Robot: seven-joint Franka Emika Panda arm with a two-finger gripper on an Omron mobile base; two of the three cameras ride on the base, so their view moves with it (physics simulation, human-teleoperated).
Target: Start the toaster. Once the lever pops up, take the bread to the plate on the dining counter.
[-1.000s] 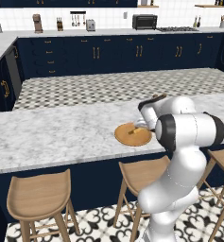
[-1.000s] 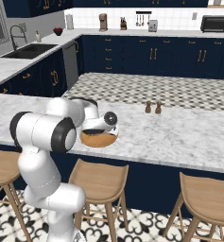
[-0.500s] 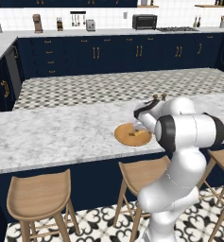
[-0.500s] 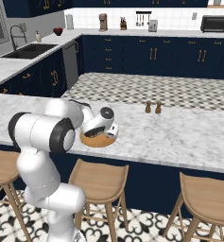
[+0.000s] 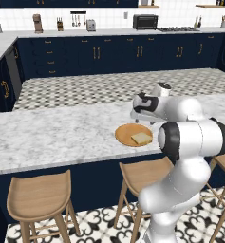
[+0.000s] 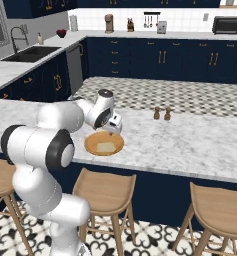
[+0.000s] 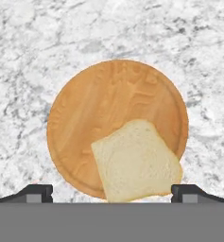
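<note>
Now the bread lies flat on the plate on the dining counter, near its rim. Above it, the gripper has its fingers wide apart, holding nothing.

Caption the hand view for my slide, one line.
Bread slice lying flat on the round orange-brown plate on the marble dining counter, open pincer above.

A home kitchen: dark blue cupboards, a sink, wooden stools and a long marble surface.
</note>
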